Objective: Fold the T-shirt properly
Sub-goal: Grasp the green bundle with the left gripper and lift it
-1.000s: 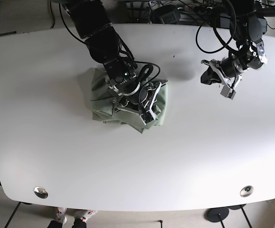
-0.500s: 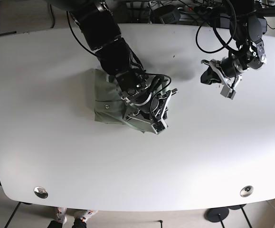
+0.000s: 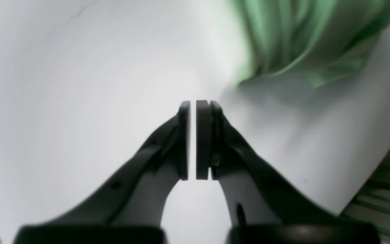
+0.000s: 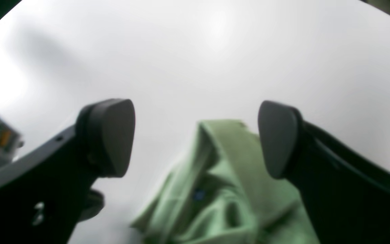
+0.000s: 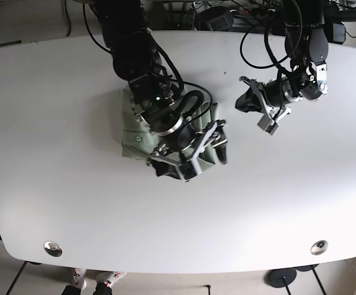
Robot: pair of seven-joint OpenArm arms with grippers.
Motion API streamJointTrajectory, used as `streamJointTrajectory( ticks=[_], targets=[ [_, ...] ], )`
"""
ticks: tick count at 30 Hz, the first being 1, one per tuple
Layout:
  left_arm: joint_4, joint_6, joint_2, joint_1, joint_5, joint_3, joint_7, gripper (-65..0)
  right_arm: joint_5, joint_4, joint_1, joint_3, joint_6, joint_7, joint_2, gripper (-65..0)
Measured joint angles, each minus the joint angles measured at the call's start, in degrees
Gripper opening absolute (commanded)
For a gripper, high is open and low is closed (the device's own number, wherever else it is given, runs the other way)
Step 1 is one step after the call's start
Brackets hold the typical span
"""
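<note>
The green T-shirt lies in a folded bundle on the white table, left of centre. My right gripper hovers over the bundle's right part, open and empty. In the right wrist view its fingers stand wide apart, and the shirt lies below and between them with a creased corner. My left gripper is shut and empty over bare table to the right of the shirt. In the left wrist view its pads are almost touching, and the shirt is blurred at the top right.
Cables and dark gear crowd the table's back edge. Two round metal inserts sit near the front edge. The table edge shows at the right of the left wrist view.
My right gripper has opened and turned above the shirt, which now lies released. My left arm has moved left, closer to the shirt, still shut.
</note>
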Motion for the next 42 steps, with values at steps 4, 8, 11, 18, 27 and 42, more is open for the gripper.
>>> streamJointTrajectory(
  ticks=[4,8,11,18,27,42],
  targets=[
    [1.84,2.58,3.02,-2.23,-0.09,5.79,0.09,-63.2,-0.37,-0.39,-0.57,10.40,6.14,-0.85,2.36,-24.9],
    [1.95,10.12,5.57,-2.99,0.09,9.09,-2.38,-63.3,-0.55,-5.44,1.44,19.19,14.23,-0.42,2.16,-53.3],
    [1.95,14.10,5.64,-2.91,0.11,13.29,-4.81,-63.3,-0.96,-12.15,3.93,21.81,20.11,-0.44,4.66,-56.0],
    [0.90,25.42,5.70,-1.05,-0.28,19.02,-14.45,-63.5,-0.96,-26.99,9.18,22.08,28.76,4.52,10.25,-56.3],
    [-13.79,25.22,4.96,-5.70,-2.95,18.14,-20.48,-63.5,-0.96,-33.62,8.59,22.08,31.67,10.64,11.58,-56.3],
    [-34.10,27.02,4.26,-30.51,-0.33,26.12,-18.67,-63.3,-1.40,-17.00,-8.04,29.44,35.15,9.92,8.81,-56.4]
  ],
)
